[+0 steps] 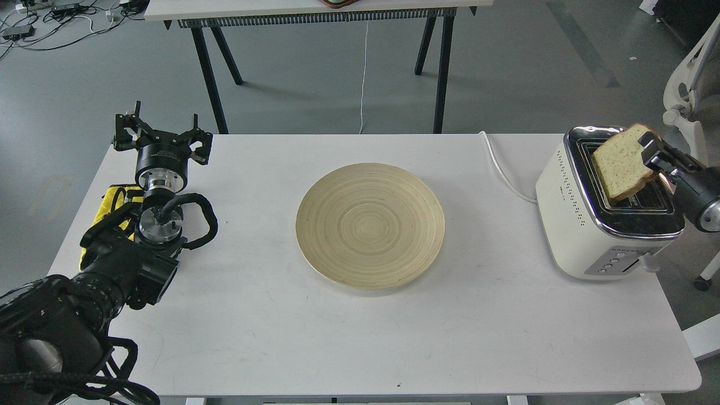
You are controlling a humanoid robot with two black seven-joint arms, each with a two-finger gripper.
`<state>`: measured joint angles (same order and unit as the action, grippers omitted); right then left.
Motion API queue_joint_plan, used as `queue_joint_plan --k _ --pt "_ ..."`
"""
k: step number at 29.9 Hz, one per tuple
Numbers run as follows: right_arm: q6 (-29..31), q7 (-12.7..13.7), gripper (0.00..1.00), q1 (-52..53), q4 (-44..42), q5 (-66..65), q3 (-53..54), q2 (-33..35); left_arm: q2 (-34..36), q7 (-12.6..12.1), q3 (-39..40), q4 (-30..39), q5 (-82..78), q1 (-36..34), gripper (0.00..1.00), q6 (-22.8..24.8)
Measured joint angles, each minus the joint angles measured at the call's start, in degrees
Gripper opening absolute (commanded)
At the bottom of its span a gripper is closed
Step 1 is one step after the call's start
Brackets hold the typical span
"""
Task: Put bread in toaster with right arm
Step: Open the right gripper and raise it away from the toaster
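Note:
The cream-white toaster (pixel 579 225) with a chrome top stands at the table's right edge. My right gripper (pixel 651 153) comes in from the right and is shut on the right edge of the bread (pixel 621 163). The slice is tilted over the toaster's slots, its lower edge at the slot opening. My left gripper (pixel 162 130) is open and empty above the table's far left corner, far from the toaster.
A round wooden plate (pixel 315 225) lies empty in the middle of the white table (pixel 394 337). The toaster's white cord (pixel 503 169) runs back over the far edge. Another table (pixel 315 11) stands behind; a white chair (pixel 683 95) at right.

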<state>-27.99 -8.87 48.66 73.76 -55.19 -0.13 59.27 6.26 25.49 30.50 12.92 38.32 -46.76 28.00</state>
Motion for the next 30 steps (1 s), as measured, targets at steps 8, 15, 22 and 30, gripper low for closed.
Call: queue_joint_plan --k 8,15,22,30 --pt "0.00 0.00 0.56 -0.48 0.27 0.20 0.06 -2.23 -0.01 0.00 0.00 0.00 0.00 0.00 1.00 0.00" --pt "0.00 0.29 0.87 0.38 3.39 0.54 1.92 -1.56 -0.02 0.00 0.01 0.00 0.00 0.00 1.00 0.00" --pt "-0.01 0.85 0.97 0.46 8.35 1.68 10.17 -0.30 -0.02 0.00 0.03 0.00 0.02 0.00 1.00 0.00" --pt "-0.03 1.16 0.97 0.28 12.48 13.34 20.14 -4.55 -0.02 0.00 0.00 0.00 0.02 0.00 1.00 0.00"
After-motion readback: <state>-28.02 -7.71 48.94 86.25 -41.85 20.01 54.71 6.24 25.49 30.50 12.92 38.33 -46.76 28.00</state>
